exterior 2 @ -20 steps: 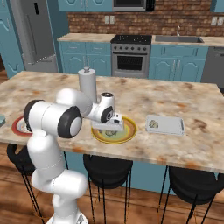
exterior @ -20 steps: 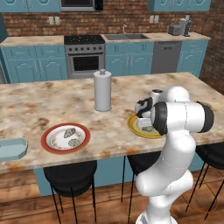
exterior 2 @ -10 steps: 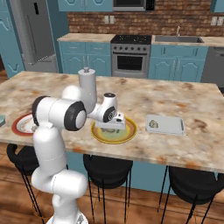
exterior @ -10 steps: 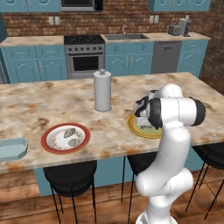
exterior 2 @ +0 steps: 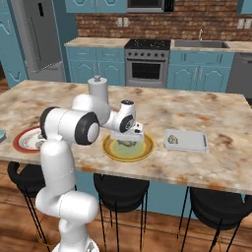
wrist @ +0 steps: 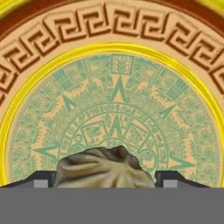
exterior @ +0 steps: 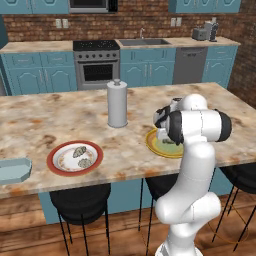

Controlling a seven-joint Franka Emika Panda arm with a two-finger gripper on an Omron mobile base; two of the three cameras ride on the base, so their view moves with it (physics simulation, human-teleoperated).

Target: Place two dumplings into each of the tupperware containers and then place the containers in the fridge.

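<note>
Down on the yellow plate [wrist: 26, 74], a dumpling [wrist: 104, 168] sits gripped between the end effector [wrist: 105, 178] tips.

Mottled polished-stone look on counter [exterior: 45, 125]. Glazed, patterned ceramic look on yellow plate [wrist: 114, 70]. Matt, creased doughy surface on dumpling [wrist: 104, 171]. Brushed steel on fridge [exterior 2: 42, 39]. Smooth pale plastic look on whitish container [exterior 2: 186, 141].
</note>
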